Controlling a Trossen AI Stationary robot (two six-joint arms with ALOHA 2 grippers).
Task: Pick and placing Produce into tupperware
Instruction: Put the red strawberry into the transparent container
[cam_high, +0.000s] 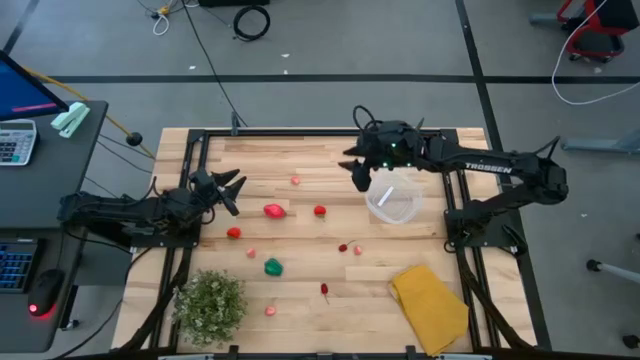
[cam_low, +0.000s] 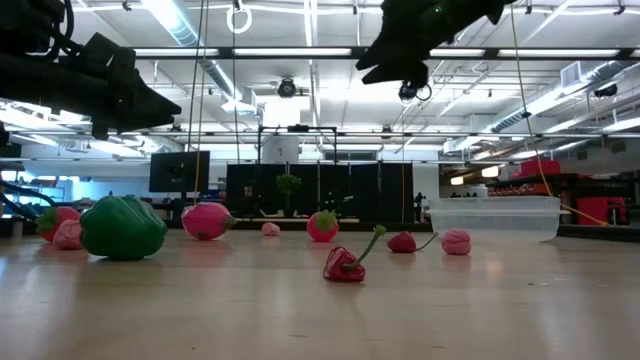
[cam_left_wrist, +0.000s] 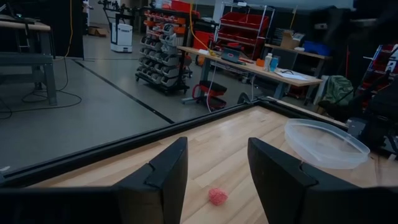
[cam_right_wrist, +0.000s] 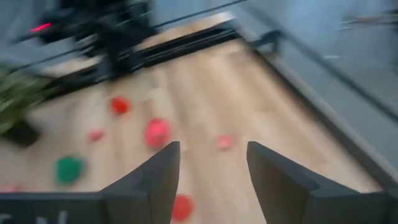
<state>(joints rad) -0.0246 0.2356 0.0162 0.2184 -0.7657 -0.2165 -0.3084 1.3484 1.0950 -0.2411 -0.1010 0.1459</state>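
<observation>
The produce lies scattered across the middle of the table: a large pink-red piece (cam_high: 274, 211), a red one (cam_high: 319, 211), a green one (cam_high: 273, 267), a small pink one (cam_high: 296, 181), a red chili (cam_high: 324, 290) and several more. The round clear tupperware (cam_high: 393, 203) stands right of them on its base. My left gripper (cam_high: 236, 192) is open above the table's left side, pointing toward the small pink piece (cam_left_wrist: 217, 196). My right gripper (cam_high: 357, 172) is open and raised beside the tupperware's far-left rim, facing the produce (cam_right_wrist: 157, 132). Neither gripper holds anything.
A bushy green plant (cam_high: 210, 303) stands at the near-left corner and a yellow folded cloth (cam_high: 430, 305) lies at the near-right. A black frame (cam_high: 300, 133) runs along the table's edges. Bare wood lies between the produce and the far edge.
</observation>
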